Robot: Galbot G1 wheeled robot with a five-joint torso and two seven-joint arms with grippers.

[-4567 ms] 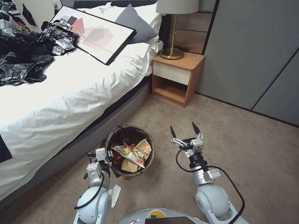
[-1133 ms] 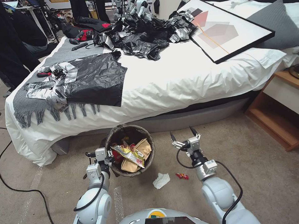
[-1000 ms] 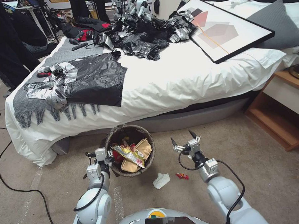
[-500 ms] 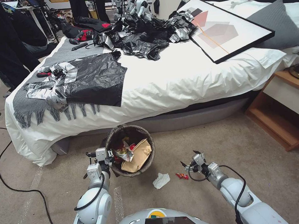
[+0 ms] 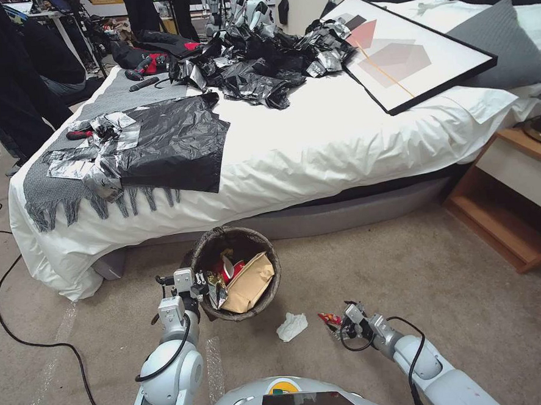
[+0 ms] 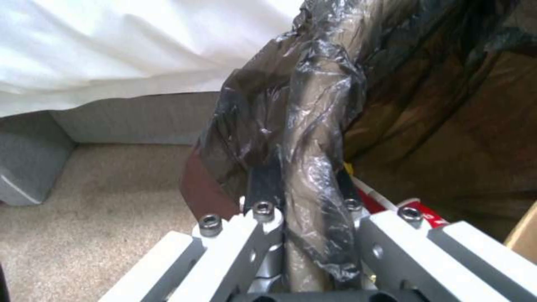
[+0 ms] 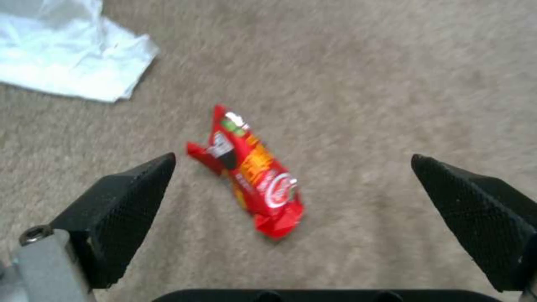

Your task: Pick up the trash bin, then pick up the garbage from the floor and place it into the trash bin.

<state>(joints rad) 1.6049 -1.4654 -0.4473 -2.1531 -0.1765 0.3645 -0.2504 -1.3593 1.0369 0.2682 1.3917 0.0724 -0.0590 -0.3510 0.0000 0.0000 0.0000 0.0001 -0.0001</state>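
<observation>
Right claw [image 7: 291,184], spread wide, hangs low over the carpet [image 7: 392,84], its two black, cross-hatched wedge fingers [image 7: 123,201] flanking a small crinkled red snack wrapper [image 7: 251,172] without touching it. A crumpled white tissue [image 7: 73,63] lies near the wrapper, towards the trash bin. The carpet is short-piled and beige, with bare floor to the robot's right of the wrapper.

Left claw [image 6: 305,184] is clamped on the rim of the trash bin [image 5: 269,288], pinching the glossy, wrinkled dark brown liner [image 6: 319,126] between its fingers. The round bin holds a tan paper bag [image 5: 248,283], a red-and-white cup [image 5: 230,269] and a foil wrapper [image 5: 217,285]. It stands just in front of the bed [image 5: 316,145], whose white sheet overhangs the grey base.
</observation>
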